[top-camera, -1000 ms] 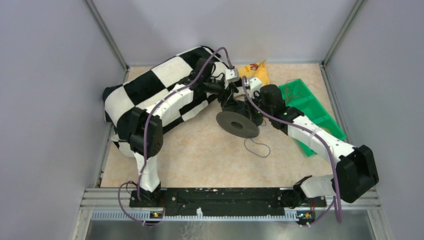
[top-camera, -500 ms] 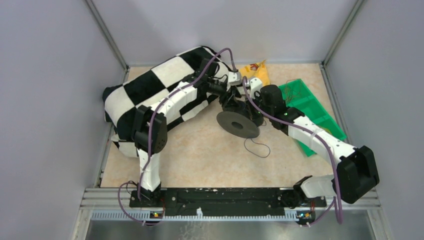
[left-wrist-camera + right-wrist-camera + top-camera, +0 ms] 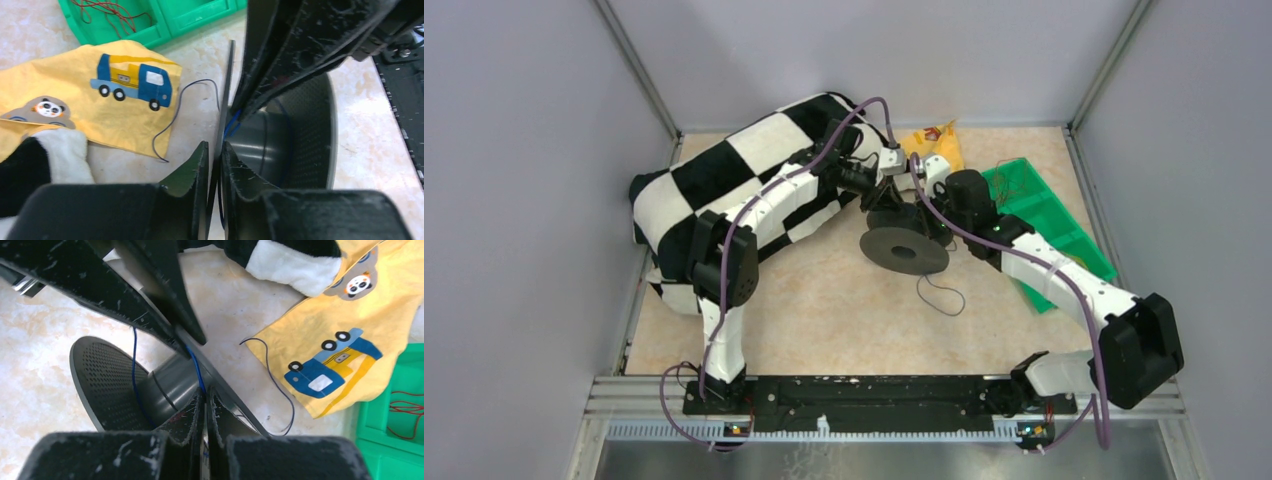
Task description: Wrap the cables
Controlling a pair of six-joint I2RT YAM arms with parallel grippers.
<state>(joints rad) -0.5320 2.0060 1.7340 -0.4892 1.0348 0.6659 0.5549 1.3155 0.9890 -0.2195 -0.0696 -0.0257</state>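
At spool (image 3: 902,250) rim | left jaws clamp rim | right jaws pinch cable (image 3: 196,371)

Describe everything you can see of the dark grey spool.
The dark grey spool, seemingly plastic, hangs tilted above the table: a smooth core between two thin disc flanges with finely perforated inner faces. A blue cable strand crosses the core. The left fingers straddle one flange's rim, grip unclear; the right fingers, shut, pinch the strand beside it.
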